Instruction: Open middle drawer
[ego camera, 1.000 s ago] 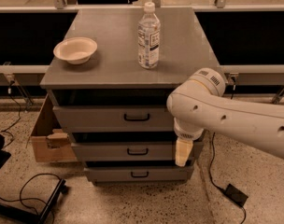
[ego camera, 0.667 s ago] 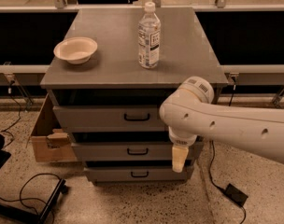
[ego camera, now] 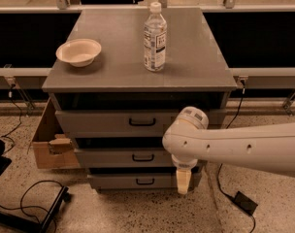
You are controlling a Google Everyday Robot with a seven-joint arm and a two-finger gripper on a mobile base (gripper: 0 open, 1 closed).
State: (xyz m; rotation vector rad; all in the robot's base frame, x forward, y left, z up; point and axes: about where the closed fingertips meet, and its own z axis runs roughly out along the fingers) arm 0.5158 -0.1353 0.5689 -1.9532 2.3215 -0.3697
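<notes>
— The cabinet?
— Grey metal with a dull, matt top. The middle drawer has the same flat grey front, with a black handle.
— And on top?
— A clear plastic water bottle, glossy, with a paper-looking label, and a matt cream bowl; paper or foam, I cannot tell.
— The robot?
— The arm has a smooth white plastic shell. The gripper, smooth and tan, hangs before the lowest drawer's right end.
— Elsewhere?
— A rough brown cardboard box and a speckled stone-like floor.
</notes>
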